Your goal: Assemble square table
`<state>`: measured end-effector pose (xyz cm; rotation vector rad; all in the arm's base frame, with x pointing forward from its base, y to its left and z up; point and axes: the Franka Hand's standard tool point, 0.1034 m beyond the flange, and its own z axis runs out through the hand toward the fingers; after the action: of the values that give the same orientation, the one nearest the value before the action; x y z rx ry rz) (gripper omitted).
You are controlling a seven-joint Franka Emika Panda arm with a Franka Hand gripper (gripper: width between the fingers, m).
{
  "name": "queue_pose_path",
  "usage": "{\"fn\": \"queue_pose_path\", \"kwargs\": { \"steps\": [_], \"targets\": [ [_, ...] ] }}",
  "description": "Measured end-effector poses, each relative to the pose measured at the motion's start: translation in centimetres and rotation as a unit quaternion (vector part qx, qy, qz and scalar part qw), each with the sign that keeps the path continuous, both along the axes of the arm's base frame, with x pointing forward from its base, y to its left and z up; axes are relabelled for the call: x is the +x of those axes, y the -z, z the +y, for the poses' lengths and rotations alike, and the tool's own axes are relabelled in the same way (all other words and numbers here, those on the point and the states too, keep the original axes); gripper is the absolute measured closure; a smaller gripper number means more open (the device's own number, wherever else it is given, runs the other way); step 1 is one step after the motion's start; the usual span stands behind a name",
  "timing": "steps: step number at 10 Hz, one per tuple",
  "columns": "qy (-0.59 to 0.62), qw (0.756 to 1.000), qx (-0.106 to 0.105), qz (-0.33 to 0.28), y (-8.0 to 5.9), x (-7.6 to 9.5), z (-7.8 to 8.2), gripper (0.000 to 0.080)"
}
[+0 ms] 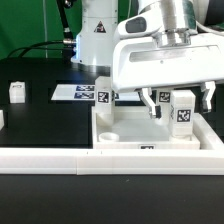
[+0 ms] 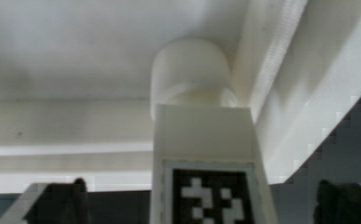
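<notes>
The square table top point(image 1: 125, 132), a white tray with a raised rim, lies on the black table. A white leg point(image 1: 183, 112) with a black-and-white tag stands upright at its corner on the exterior view's right. My gripper point(image 1: 180, 100) is open and straddles this leg, one finger on each side with a gap to it. In the wrist view the leg point(image 2: 209, 150) runs between my fingers point(image 2: 61, 203), its rounded far end against the top point(image 2: 70, 60); the gripper point(image 2: 203, 208) does not touch it. A second leg point(image 1: 103, 94) stands at the top's back left corner. A third leg point(image 1: 17, 92) lies alone at the left.
The marker board point(image 1: 72, 93) lies flat behind the top. A long white low rail point(image 1: 60, 159) runs along the front edge of the top. A small white part point(image 1: 2, 119) shows at the exterior view's left edge. The robot base point(image 1: 95, 30) stands at the back.
</notes>
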<state>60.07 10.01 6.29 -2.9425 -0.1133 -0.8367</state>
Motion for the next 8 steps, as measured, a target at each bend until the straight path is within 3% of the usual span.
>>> {"fn": "queue_pose_path", "kwargs": {
  "steps": [5,6,7,8],
  "targets": [
    [0.002,1.0,0.004,0.008,-0.2,0.0,0.1,0.0151],
    [0.002,0.999,0.017,0.036,-2.3,-0.2,0.7,0.0151],
    [0.009,0.998,0.026,0.055,-5.3,-0.2,1.2,0.0151],
    [0.014,0.996,0.029,0.082,-5.8,-0.3,1.3,0.0151]
  ]
}}
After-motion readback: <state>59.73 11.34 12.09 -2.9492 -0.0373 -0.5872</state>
